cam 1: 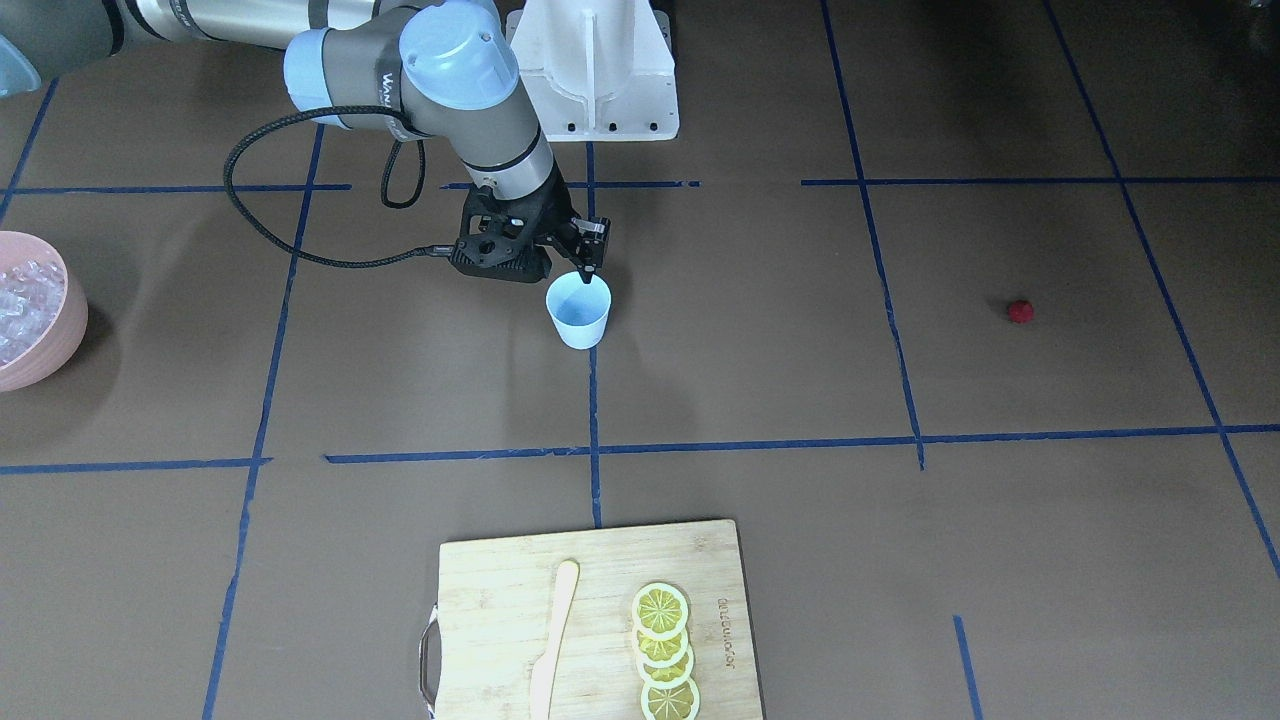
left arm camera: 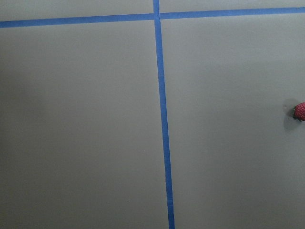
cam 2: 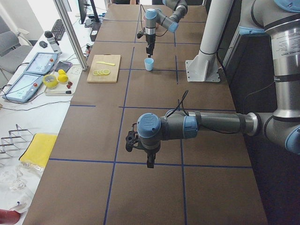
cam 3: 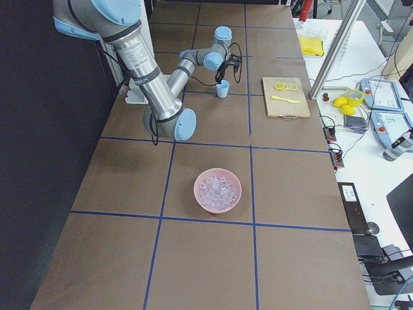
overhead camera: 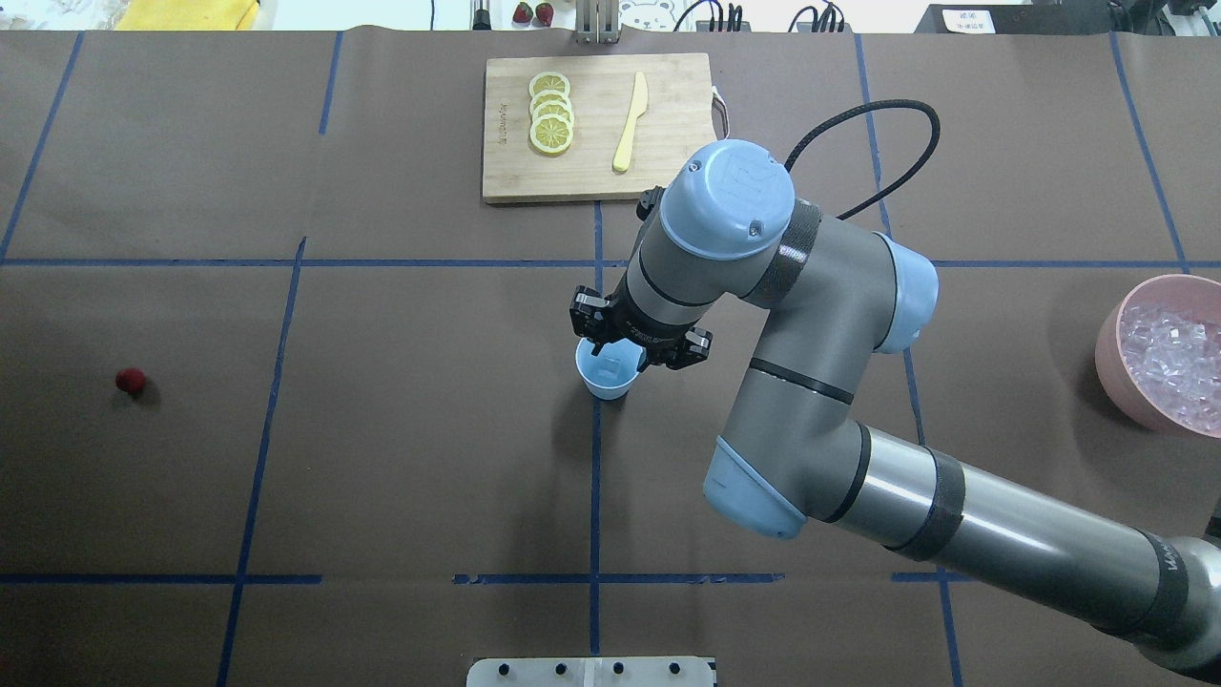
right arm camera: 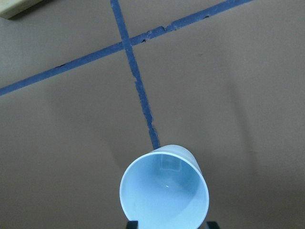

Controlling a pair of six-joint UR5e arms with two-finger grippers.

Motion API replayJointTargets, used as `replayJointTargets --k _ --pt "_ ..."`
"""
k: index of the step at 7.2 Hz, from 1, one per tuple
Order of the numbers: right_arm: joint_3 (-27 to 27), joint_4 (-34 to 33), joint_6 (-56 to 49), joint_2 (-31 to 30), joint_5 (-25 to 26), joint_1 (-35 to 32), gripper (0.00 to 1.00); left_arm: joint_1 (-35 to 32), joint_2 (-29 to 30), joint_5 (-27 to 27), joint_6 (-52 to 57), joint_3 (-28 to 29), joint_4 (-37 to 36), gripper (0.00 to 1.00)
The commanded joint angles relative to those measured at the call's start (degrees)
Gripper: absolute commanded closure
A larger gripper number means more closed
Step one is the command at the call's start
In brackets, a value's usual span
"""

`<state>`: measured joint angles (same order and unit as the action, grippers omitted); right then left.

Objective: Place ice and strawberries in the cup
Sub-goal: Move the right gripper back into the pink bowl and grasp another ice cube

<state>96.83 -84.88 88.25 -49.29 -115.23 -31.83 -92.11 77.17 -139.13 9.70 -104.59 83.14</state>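
Mouth of cup (cam 1: pixel 579 312) blocked above by right end effector (cam 1: pixel 590 268), strawberry (cam 1: pixel 1019 311) on open table (cam 1: pixel 760 330), pink bowl (cam 1: pixel 70 330) of ice (cam 1: pixel 20 300) uncovered

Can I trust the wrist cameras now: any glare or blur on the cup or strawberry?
Right wrist view: cup sharp, evenly lit, one tiny glint inside, lower rim at the picture's bottom edge. Left wrist view: strawberry cropped at the right edge, slightly soft, faint shadow.

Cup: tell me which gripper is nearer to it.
Right. The right gripper hangs just above the cup, at its rim. The left gripper hovers over the table far off toward the robot's left end, nowhere near the cup.
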Motion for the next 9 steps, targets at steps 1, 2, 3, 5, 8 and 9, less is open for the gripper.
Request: replayJointTargets --k 1,2,3,5,8,9 --pt "4.7 -0.5 -0.8 -3.9 -3.0 -2.3 0.39 0.0 0.0 0.0 0.0 0.0 0.0 0.0" --pt "10.9 -0.5 -4.2 -10.3 -6.2 -5.1 0.39 0.0 0.0 0.0 0.0 0.0 0.0 0.0" --pt "16.1 -0.5 -9.7 -17.3 -8.1 -7.7 0.32 0.0 0.0 0.0 -0.1 0.0 0.0 0.0" --pt "23.7 0.1 -25.6 -34.3 -11.3 -14.9 0.31 0.0 0.0 0.0 0.0 0.1 0.0 0.0" --pt "20.6 -0.1 -57.6 -48.9 -14.8 -31.0 0.29 0.0 -0.4 0.0 0.0 -0.3 0.0 0.0" --pt "18.2 -0.1 -62.9 -50.5 -14.7 -34.3 0.02 0.0 -0.4 0.0 0.0 -0.4 0.0 0.0"
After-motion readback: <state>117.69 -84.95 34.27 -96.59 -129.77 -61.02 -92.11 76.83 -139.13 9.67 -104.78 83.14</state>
